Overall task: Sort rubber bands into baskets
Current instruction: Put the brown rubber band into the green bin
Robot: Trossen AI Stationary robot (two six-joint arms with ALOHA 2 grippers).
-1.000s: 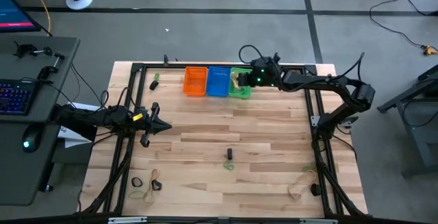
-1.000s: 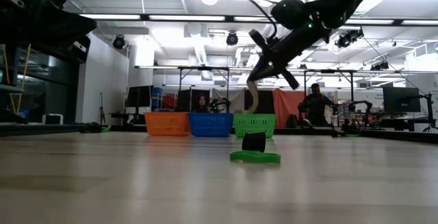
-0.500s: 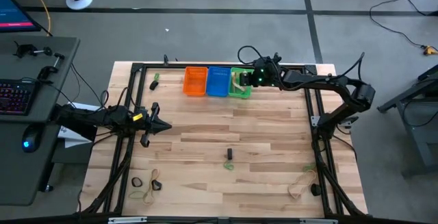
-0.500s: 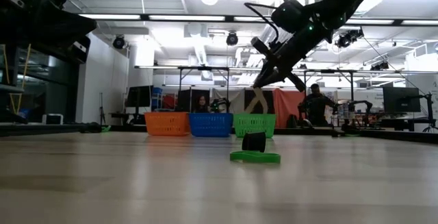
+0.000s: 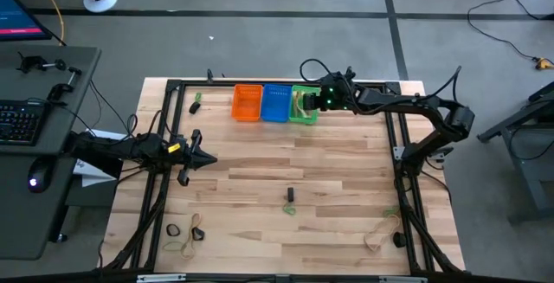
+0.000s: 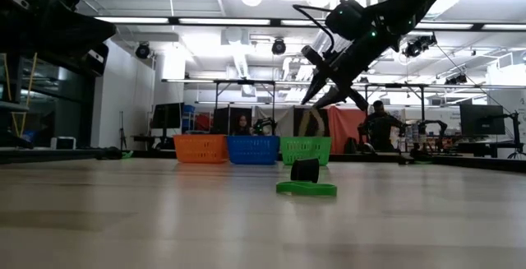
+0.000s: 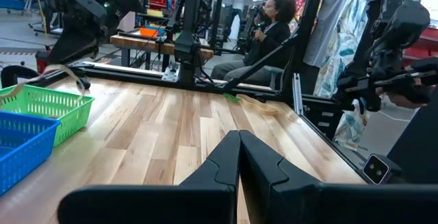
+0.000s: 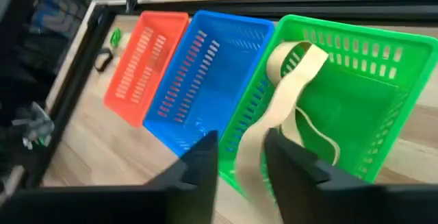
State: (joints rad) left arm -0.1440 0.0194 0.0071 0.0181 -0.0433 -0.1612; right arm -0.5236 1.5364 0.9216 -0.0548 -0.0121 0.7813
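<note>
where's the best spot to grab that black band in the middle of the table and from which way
The black rubber band stands on edge beside a flat green band. Probably best from straight above, fingers pinching its raised top arc across the thin width; nothing crowds it in the high view.

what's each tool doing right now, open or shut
Left tool: shut, empty, at the table's left side.
Right tool: opening, letting go of a tan band, over the green basket.

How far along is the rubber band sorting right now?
Early. Nothing shows in the orange basket or blue basket. The right pincer is releasing a tan rubber band into the green basket. Bands remain near the table's middle and front. The left pincer waits, shut.
</note>
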